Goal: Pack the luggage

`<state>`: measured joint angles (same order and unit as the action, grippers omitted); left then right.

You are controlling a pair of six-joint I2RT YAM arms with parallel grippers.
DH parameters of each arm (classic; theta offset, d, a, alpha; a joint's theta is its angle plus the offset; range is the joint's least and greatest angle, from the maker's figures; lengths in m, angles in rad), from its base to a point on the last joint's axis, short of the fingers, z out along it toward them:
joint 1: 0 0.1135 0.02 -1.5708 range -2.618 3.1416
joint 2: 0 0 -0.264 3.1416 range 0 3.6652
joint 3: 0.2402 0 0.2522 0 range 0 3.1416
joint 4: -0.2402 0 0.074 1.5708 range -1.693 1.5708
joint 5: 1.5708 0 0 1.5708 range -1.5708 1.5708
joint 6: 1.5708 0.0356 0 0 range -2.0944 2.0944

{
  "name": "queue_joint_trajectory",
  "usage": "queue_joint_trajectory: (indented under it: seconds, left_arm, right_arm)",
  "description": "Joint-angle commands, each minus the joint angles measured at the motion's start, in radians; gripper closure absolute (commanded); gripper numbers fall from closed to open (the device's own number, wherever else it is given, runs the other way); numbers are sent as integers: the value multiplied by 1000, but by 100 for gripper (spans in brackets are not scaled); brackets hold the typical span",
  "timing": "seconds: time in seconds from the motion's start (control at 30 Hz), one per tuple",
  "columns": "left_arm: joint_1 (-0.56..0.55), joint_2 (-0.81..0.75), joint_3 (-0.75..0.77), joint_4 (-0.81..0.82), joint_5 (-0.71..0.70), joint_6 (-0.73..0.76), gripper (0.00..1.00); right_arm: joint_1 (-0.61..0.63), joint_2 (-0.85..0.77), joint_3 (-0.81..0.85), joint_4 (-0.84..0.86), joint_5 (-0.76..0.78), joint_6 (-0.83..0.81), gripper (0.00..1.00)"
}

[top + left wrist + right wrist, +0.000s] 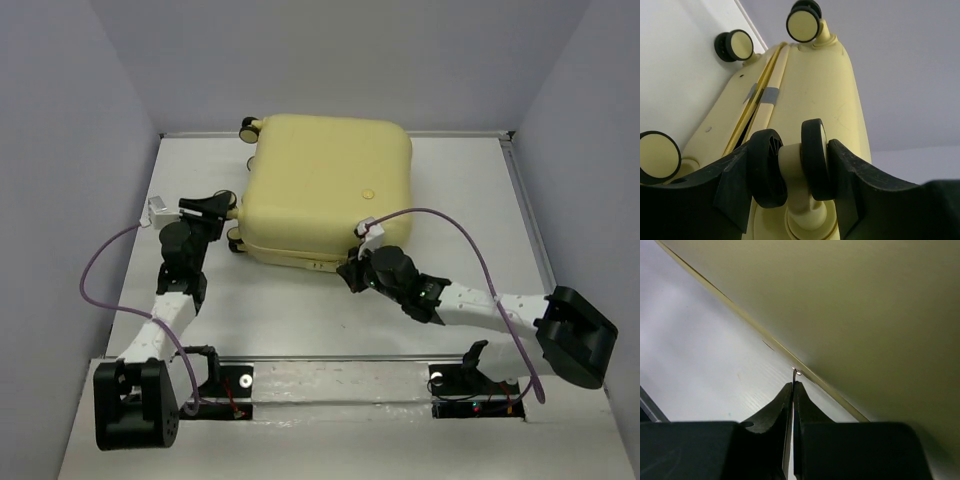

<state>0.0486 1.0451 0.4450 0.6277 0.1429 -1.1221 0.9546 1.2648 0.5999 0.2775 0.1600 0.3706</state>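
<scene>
The right claw, tips pressed together, meets the seam along the near edge of the luggage. Further back, the left claw clamps a wheel on its left side. The luggage lies flat on the far half of the surface.

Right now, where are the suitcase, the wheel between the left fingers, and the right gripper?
suitcase (330,180), top external view, middle of shell
wheel (814,160), left wrist view, black rim
right gripper (792,385), right wrist view, between its fingertips

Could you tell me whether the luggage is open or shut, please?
Folded shut but not sealed: the luggage lies flat, shells together, with a narrow dark gap along its seam near the wheels.
</scene>
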Motion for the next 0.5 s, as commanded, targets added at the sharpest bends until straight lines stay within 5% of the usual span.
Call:
queue_joint_trajectory:
  seconds: [0.0,0.1,0.27,0.47]
  left_arm:
    - [-217,-132,-112,-28,164,188,94]
    - [-271,-254,-152,-103,153,205,94]
    - [-274,-433,-166,-287,144,265,94]
    - [-351,-603,-210,-375,123,251,94]
  right_arm:
    - [83,86,43,255,-135,48,93]
    - [226,269,205,230,-85,10,93]
    - [273,291,192,235,7,8,93]
    - [73,137,92,216,-95,-44,93]
